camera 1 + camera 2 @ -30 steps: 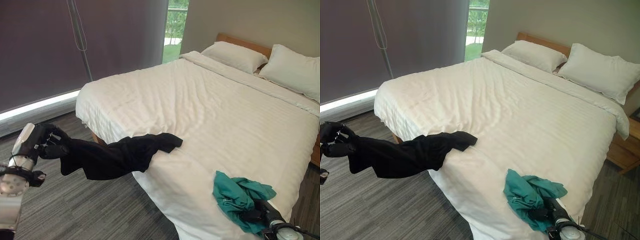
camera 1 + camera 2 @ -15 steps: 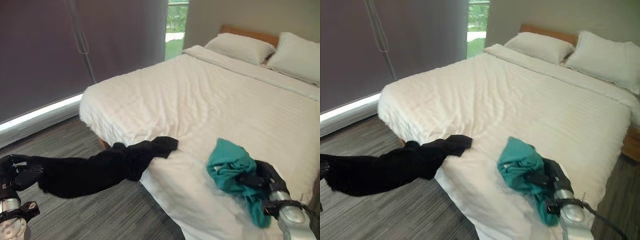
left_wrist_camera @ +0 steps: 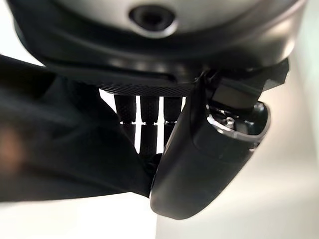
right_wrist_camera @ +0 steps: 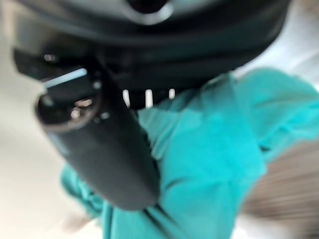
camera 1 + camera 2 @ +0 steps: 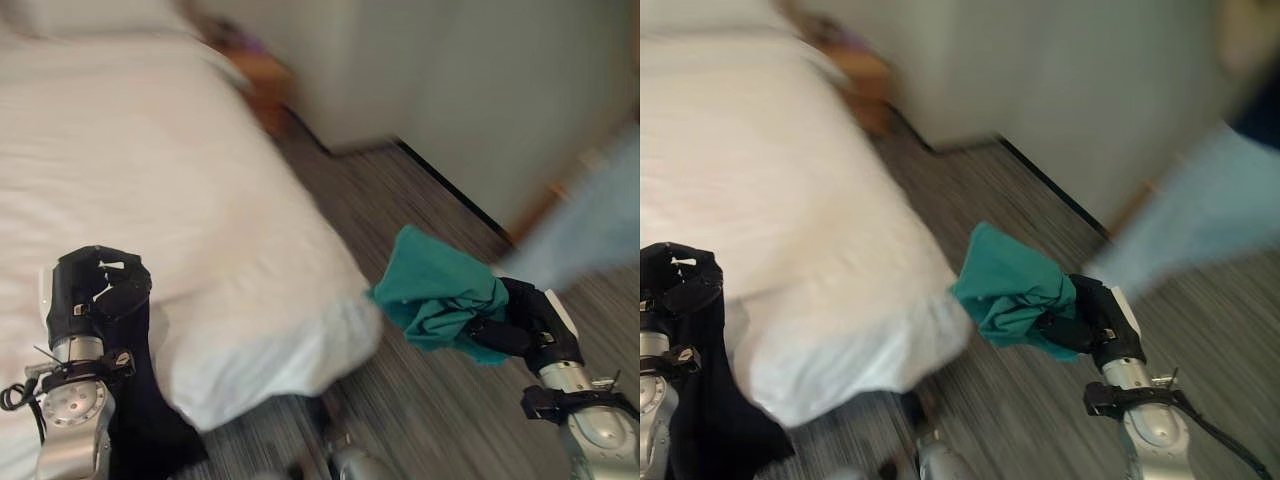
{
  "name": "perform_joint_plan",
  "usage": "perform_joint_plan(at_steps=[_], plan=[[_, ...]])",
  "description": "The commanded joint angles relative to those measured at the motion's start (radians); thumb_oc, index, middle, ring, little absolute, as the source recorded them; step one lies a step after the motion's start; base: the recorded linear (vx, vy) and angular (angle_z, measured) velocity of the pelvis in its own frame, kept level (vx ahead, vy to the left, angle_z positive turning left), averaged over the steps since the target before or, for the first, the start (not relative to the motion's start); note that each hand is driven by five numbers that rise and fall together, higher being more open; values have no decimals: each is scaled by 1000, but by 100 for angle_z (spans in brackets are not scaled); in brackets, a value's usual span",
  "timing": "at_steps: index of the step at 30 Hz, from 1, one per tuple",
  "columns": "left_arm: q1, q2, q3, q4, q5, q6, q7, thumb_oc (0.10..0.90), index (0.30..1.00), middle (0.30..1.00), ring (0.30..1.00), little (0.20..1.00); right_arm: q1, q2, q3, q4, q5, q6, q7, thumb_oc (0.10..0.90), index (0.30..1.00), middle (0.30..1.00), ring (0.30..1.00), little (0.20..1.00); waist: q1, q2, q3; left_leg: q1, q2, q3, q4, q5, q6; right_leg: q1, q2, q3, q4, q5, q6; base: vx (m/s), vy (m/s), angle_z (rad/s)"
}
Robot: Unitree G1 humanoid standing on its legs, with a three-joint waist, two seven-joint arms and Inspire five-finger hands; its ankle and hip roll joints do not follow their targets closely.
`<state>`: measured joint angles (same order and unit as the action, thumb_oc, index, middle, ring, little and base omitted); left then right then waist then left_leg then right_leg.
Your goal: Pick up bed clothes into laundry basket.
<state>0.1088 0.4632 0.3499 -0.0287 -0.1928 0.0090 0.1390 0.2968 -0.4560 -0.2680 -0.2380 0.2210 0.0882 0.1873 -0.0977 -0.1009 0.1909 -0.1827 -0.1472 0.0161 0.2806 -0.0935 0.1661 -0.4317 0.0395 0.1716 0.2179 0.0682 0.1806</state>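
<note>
Right hand is clenched on the bunched teal cotton garment, carried clear of the white striped bed over grey carpet floor. The bundle sits at about 10 o'clock from the hand, long axis roughly along the forearm line. Left hand at 8 o'clock has its fingers curled round the black cloth garment, which hangs straight down toward 6 o'clock. No laundry basket visible, so I can't tell its bearing or which arm is nearer; both loads look ready to drop.
</note>
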Motion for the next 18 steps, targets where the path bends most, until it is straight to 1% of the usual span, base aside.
perform_joint_plan(at_steps=[1, 2, 3, 4, 5, 6, 7, 8, 9, 10, 11, 12, 13, 14, 15, 16, 17, 18], plan=[[-48, 82, 71, -107, -42, -141, 33, 400, 300, 300, 300, 300, -115, -52, -9, -57, 78, -120, -4, 400, 300, 300, 300, 300, 12, 37, -40, 267, 63, 47, -225, -10, -88, 116, -28, -122, -7, 121, -97, -344, -142, -259], [-51, 72, 72, -103, -62, -142, 46, 400, 300, 300, 300, 300, -122, -45, -12, -50, 74, -120, -18, 400, 300, 300, 300, 300, 21, 50, -44, 255, 90, 113, -250, 21, -94, 144, -55, -176, 57, 75, -110, -370, -127, -209], [-42, 63, 78, -109, -64, -143, 48, 400, 300, 300, 300, 300, -119, -36, -28, -43, 72, -126, -31, 400, 300, 300, 300, 300, 29, 71, -55, 240, 117, 182, -262, 45, -91, 189, -111, -245, 132, 31, -121, -443, -187, -209], [-34, 57, 78, -112, -61, -143, 43, 400, 300, 300, 300, 300, -120, -25, -30, -36, 74, -131, -35, 400, 300, 300, 300, 300, 34, 74, -65, 236, 123, 213, -268, 46, -93, 239, -137, -248, 101, 13, -122, -385, -197, -217], [-26, 52, 76, -145, -40, -145, 39, 400, 300, 300, 300, 300, -133, -20, -32, -8, 41, -133, -58, 400, 300, 300, 300, 300, 39, 90, -72, 232, 148, 267, -272, 56, -95, 271, -196, -300, 129, 5, -113, -253, -203, -188], [-13, 46, 82, -151, -47, -143, 27, 400, 300, 300, 300, 300, -149, -18, -25, 8, 44, -132, -59, 400, 300, 300, 300, 300, 51, 89, -81, 235, 151, 287, -274, 51, -98, 288, -214, -298, 110, 11, -106, -182, -290, -177], [-4, 29, 85, -157, -42, -143, 31, 400, 300, 300, 300, 300, -172, -8, -9, 29, 27, -139, -78, 400, 300, 300, 300, 300, 68, 91, -98, 234, 175, 337, -280, 62, -112, 323, -249, -343, 64, 10, -92, -96, -426, -164], [32, 34, 99, -169, -16, -136, 16, 400, 300, 300, 300, 300, -194, -21, 1, 33, 28, -130, -73, 400, 300, 300, 300, 300, 87, 74, -117, 230, 195, 372, -285, 71, -133, 391, -235, -350, -72, 24, -68, -45, -369, -155], [34, 34, 101, -171, -16, -136, 15, 400, 300, 300, 300, 300, -193, -20, 3, 33, 28, -130, -73, 400, 300, 300, 300, 300, 90, 75, -117, 234, 196, 376, -287, 72, -135, 398, -231, -349, -85, 31, -69, -71, -523, -181], [58, 29, 120, -184, 35, -126, 7, 400, 300, 300, 300, 300, -191, -23, 7, 47, 22, -132, -62, 400, 300, 300, 300, 300, 101, 56, -126, 226, 239, 414, -283, 89, -169, 407, -190, -347, -171, 5, -59, -73, -495, -140], [45, 33, 110, -180, 19, -123, -12, 400, 300, 300, 300, 300, -180, -27, -8, 57, 33, -130, -61, 400, 300, 300, 300, 300, 102, 41, -119, 182, 273, 412, -232, 112, -187, 423, -164, -312, -215, 9, -78, -80, -507, -154], [42, 35, 108, -178, 18, -123, -13, 400, 300, 300, 300, 300, -180, -26, -10, 57, 34, -131, -60, 400, 300, 300, 300, 300, 103, 41, -121, 173, 279, 410, -220, 109, -191, 423, -160, -314, -221, 13, -82, -46, -340, -118], [41, 18, 107, -177, 10, -127, -13, 400, 300, 300, 300, 300, -185, -29, 1, 63, 51, -136, -58, 400, 300, 300, 300, 300, 107, 26, -116, 155, 313, 406, -160, 119, -209, 435, -144, -327, -257, 23, -83, -14, -333, -60], [50, 2, 84, -169, -9, -142, -17, 400, 300, 300, 300, 300, -249, -63, 57, 105, 71, -146, -74, 400, 300, 300, 300, 300, 182, 12, -83, 111, 243, 179, -90, 139, -200, 446, -113, -266, -269, 31, -104, -29, -320, -24], [47, 1, 84, -168, -9, -143, -17, 400, 300, 300, 300, 300, -256, -65, 58, 111, 72, -149, -75, 400, 300, 300, 300, 300, 181, 11, -80, 107, 242, 178, -86, 144, -198, 444, -114, -266, -269, 34, -105, -37, -246, -35], [51, -13, 80, -156, -22, -143, -18, 400, 300, 300, 300, 300, -282, -83, 64, 124, 84, -153, -78, 400, 300, 300, 300, 300, 202, 5, -67, 83, 201, 100, -71, 128, -193, 450, -110, -245, -274, 42, -108, -49, -186, -151], [79, -56, 78, -133, -19, -132, -17, 400, 300, 300, 300, 300, -285, -78, 59, 148, 104, -152, -79, 400, 300, 300, 300, 300, 202, -3, -62, 87, 172, 57, -96, 105, -181, 457, -99, -222, -285, 58, -111, -27, -183, -133], [82, -58, 78, -135, -18, -132, -17, 400, 300, 300, 300, 300, -283, -79, 59, 147, 104, -152, -79, 400, 300, 300, 300, 300, 201, -3, -64, 89, 171, 57, -101, 106, -180, 457, -100, -221, -286, 59, -111, -6, -136, -68]])
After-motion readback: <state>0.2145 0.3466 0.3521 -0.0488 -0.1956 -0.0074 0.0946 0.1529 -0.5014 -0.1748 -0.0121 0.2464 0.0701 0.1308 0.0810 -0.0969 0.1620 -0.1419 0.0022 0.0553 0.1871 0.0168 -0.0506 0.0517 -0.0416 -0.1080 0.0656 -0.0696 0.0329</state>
